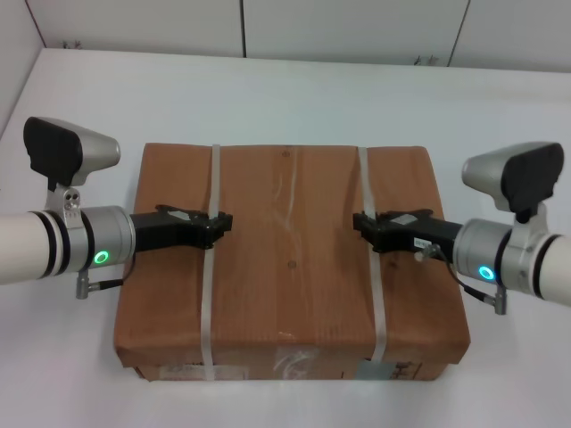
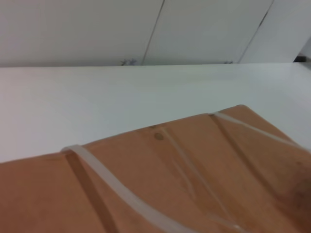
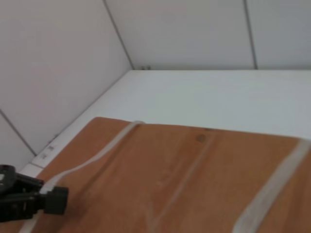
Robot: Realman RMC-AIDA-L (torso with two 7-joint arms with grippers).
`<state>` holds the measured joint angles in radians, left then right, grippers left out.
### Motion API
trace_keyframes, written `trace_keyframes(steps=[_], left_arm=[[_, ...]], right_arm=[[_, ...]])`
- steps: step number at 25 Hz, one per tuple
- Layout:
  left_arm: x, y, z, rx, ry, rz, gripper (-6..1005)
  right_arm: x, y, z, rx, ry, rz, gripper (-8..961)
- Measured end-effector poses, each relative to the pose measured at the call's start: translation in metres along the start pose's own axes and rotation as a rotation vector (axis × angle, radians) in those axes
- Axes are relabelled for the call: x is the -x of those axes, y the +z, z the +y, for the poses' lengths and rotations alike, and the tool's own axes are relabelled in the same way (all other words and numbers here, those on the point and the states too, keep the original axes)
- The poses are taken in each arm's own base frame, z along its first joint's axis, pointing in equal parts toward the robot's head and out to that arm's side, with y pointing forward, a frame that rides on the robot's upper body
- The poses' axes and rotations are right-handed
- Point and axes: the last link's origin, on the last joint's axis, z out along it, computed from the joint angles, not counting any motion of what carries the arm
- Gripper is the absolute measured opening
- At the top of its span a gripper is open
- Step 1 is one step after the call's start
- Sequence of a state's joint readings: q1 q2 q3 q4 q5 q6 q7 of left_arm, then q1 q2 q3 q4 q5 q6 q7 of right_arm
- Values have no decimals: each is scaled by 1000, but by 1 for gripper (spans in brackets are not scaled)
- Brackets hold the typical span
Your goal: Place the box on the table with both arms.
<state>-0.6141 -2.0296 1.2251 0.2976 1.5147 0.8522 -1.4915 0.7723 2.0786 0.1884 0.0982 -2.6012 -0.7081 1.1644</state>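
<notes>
The box, brown-papered and flat, is seen in the centre of the head view, lying on the white table, which fills the frame around it up to the wall panels along the top edge. Two white straps are run across its top from far edge to near edge, the left strap and the right strap. White labels are seen on the near side face, at the bottom of the frame. The left gripper is reached in from the left edge, its black tip at the left strap, mid-left of the frame; it appears clamped on that strap. The right gripper is reached in from the right edge, its tip at the right strap, and appears clamped on it likewise. Ring lights are lit on both wrists, green on the left and blue on the right. In the left wrist view only the box top and both straps are shown, with table beyond. In the right wrist view the left gripper is seen at the lower left corner, sitting on the far strap.
</notes>
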Motion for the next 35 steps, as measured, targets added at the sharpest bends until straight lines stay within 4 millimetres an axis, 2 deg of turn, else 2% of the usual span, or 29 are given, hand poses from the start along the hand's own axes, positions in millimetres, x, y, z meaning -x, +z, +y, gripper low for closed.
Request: trace_keyframes(steps=[7, 8, 10, 12, 21, 26, 31, 33, 35], left_arm=[[3, 0, -7, -53, -5, -5, 128], [4, 0, -7, -54, -6, -6, 137], [4, -1, -7, -55, -6, -7, 372], [5, -1, -7, -55, -3, -8, 415], [2, -2, -6, -38, 1, 7, 611], [-5, -11, -2, 5, 19, 59, 794], [-12, -31, 10, 105, 100, 186, 883], [-14, -38, 19, 164, 152, 242, 895], [-15, -50, 33, 265, 235, 313, 894]], right_arm=[[-7, -4, -5, -24, 89, 1, 173], [-7, -4, -5, -24, 91, 1, 222], [-9, -5, -6, -24, 96, 1, 319], [-9, -5, -6, -24, 97, 1, 417], [-13, -11, -6, -2, 123, -23, 693], [-15, -25, -14, 13, 179, -96, 855], [-18, -41, -22, 19, 216, -175, 856], [-17, -54, -24, 50, 176, -241, 856], [-10, -69, -18, 126, 57, -319, 856]])
